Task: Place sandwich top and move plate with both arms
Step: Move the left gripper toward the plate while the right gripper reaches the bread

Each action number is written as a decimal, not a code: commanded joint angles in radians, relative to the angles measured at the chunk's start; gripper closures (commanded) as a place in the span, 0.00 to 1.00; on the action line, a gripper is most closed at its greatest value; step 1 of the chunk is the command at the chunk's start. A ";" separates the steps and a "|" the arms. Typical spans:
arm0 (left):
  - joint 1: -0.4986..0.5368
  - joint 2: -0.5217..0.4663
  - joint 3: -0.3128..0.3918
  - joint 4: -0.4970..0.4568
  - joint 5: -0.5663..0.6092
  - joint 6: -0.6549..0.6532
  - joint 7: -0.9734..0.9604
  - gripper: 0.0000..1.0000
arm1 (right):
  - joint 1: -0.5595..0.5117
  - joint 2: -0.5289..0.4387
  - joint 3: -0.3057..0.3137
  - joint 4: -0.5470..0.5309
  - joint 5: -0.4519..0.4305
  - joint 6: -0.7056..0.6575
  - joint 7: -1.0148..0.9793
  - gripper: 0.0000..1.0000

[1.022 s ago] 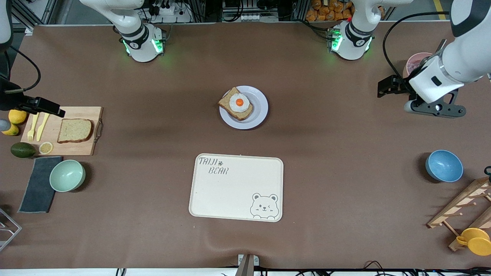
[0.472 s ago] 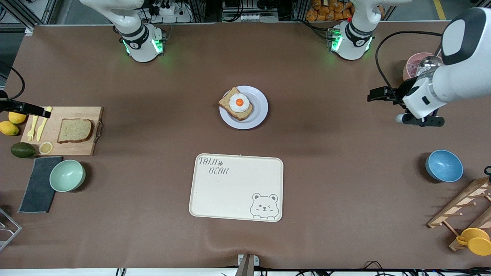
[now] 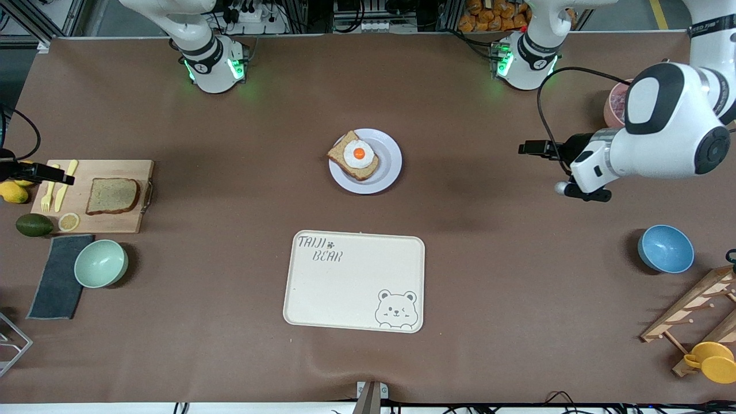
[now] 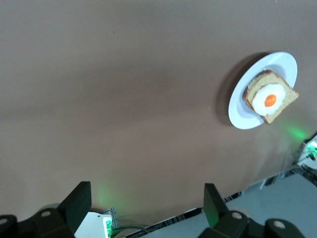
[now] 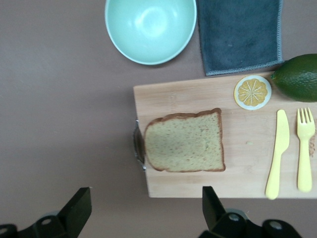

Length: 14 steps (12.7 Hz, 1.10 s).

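Observation:
The sandwich top, a plain brown slice, lies on a wooden cutting board toward the right arm's end of the table. The right wrist view looks straight down on this sandwich top. My right gripper hangs open and empty above the board's edge. The pale plate sits mid-table and carries a bread slice with a fried egg. My left gripper is open and empty, up over bare table between the plate and the left arm's end.
A cream bear tray lies nearer the camera than the plate. A knife, a fork and a lemon slice share the board, with a green bowl, a grey cloth and an avocado beside it. A blue bowl and a wooden rack stand at the left arm's end.
The left arm has swung in from the table's end toward the plate. The right arm's hand has drifted outward over the cutlery end of the board. Both grippers stay open.

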State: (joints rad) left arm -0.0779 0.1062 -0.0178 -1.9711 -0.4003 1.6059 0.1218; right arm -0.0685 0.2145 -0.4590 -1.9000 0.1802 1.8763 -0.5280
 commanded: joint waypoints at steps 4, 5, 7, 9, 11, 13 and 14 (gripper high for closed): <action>0.056 0.044 -0.002 -0.022 -0.110 0.011 0.166 0.00 | -0.043 0.155 -0.044 0.004 0.088 0.112 -0.243 0.24; 0.078 0.068 -0.002 -0.022 -0.130 0.002 0.211 0.00 | -0.056 0.187 -0.044 0.007 0.126 0.121 -0.315 0.27; 0.086 0.104 -0.004 -0.023 -0.158 -0.006 0.257 0.00 | -0.063 0.238 -0.059 0.009 0.211 0.130 -0.401 0.29; 0.086 0.116 -0.004 -0.022 -0.172 -0.004 0.265 0.00 | -0.063 0.270 -0.066 0.010 0.237 0.165 -0.411 0.30; 0.079 0.131 -0.007 -0.022 -0.202 -0.004 0.268 0.00 | -0.065 0.304 -0.070 0.010 0.249 0.190 -0.444 0.32; 0.082 0.145 -0.007 -0.020 -0.230 -0.003 0.269 0.00 | -0.071 0.351 -0.099 0.019 0.323 0.188 -0.522 0.32; 0.078 0.147 -0.007 -0.012 -0.230 0.002 0.269 0.00 | -0.068 0.377 -0.107 0.022 0.373 0.185 -0.564 0.34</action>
State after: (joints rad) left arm -0.0008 0.2450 -0.0237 -1.9964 -0.6079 1.6094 0.3725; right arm -0.1260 0.5358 -0.5453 -1.9052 0.4719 2.0693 -1.0065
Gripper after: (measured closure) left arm 0.000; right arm 0.326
